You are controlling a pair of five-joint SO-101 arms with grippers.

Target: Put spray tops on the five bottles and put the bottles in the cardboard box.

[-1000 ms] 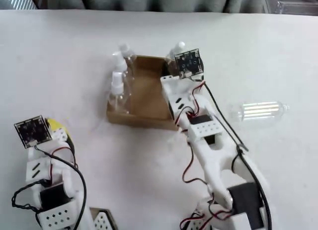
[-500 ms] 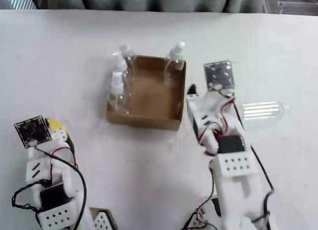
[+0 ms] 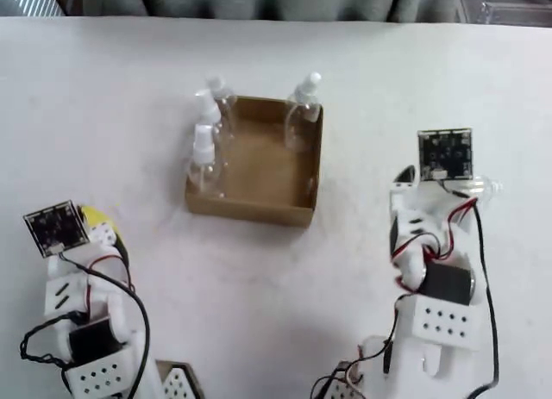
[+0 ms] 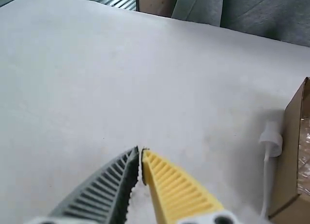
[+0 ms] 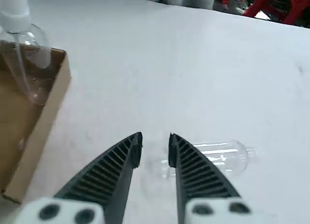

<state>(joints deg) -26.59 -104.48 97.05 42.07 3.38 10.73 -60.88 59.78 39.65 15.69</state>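
Note:
The cardboard box [image 3: 297, 214] stands mid-table with several capped clear bottles upright inside, some along one wall [image 3: 205, 145] and one in a far corner [image 3: 302, 106]. An uncapped clear bottle [image 5: 220, 156] lies on its side to the right of the box; its neck end [image 3: 490, 189] pokes out past the arm. My right gripper [image 5: 155, 141] hovers just short of that bottle, open by a narrow gap and holding nothing. A loose white spray top [image 4: 270, 139] with its tube lies beside the box wall. My left gripper [image 4: 140, 155] is shut and empty at the table's near left.
The right arm [image 3: 431, 244] stands to the right of the box; the left arm [image 3: 73, 270] is at the near left corner. Bare white table [image 3: 129, 71] lies all around the box. The box sits well clear of the right gripper.
The right arm drew back from the box's far corner, leaving a capped bottle standing there, and swung right to the lying bottle. The left arm has kept still.

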